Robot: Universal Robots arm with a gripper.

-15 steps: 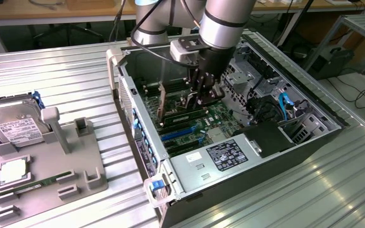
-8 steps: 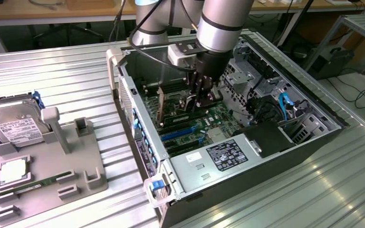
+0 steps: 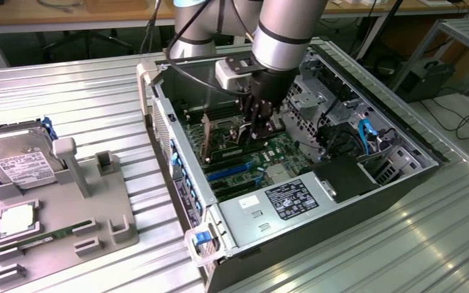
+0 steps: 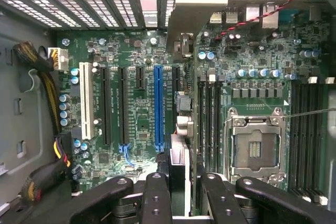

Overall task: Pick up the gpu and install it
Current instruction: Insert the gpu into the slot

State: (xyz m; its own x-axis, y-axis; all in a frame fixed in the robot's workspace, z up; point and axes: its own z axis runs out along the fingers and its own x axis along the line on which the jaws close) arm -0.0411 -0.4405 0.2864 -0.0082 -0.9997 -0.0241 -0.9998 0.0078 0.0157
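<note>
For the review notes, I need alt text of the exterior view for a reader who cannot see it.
A robot arm reaches down into an open computer case, its gripper holding the gpu upright on edge just above the green motherboard. On the exterior view's left, a grey holder beside a hard drive sits on the metal table.

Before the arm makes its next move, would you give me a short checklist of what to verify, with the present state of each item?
1. gpu clamped in the gripper: ok.
2. Card inside the open case, over the motherboard: ok.
3. Card standing edge-down toward the board: ok.
4. Blue slot empty: ok.
5. Card edge lined up with a slot: cannot tell.
6. Yellow and black cables away from the slots: ok.
</note>
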